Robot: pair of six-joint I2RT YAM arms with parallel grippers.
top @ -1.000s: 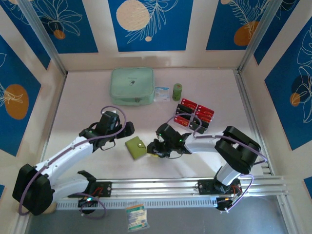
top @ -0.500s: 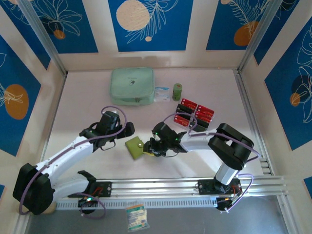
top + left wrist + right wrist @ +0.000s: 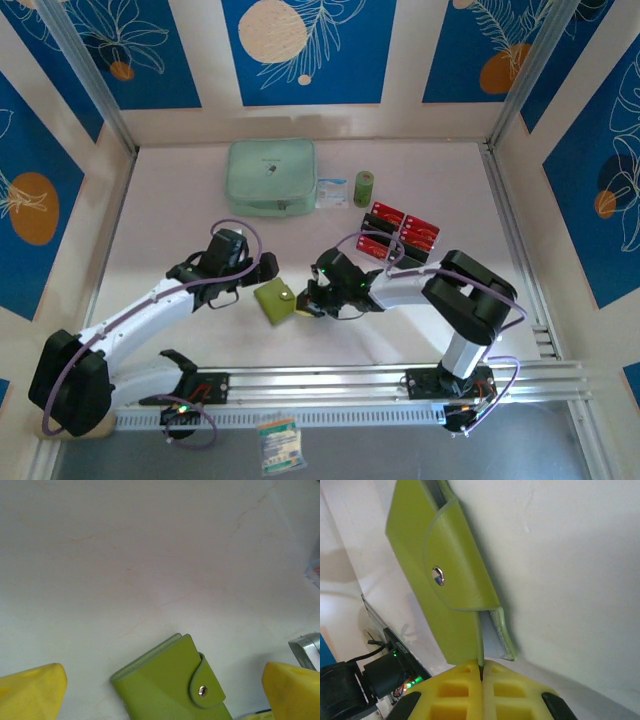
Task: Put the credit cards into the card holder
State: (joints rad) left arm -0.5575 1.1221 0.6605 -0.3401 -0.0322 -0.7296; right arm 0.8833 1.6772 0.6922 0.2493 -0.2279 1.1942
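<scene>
Count: 1 holder (image 3: 277, 301), closed, tab snapped, flat on the table (image 3: 180, 200) between the 2 arms. 1 pouch (image 3: 271, 177) and 1 green roll (image 3: 364, 188) at the back. Beside the roll, cards (image 3: 400, 232): red, in 2 columns, too small to count. State of right claw (image 3: 481, 666): clenched, pinching the holder's thin cover edge. State of left claw (image 3: 162, 682): spread wide, grasping nothing, 1 of its fingers (image 3: 30, 692) either side of the holder, apart from it. Left wrist view cuts off the holder's near end.

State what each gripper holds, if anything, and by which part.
The right gripper pinches the card holder by the thin edge of its cover. The left gripper is open, holding nothing.
</scene>
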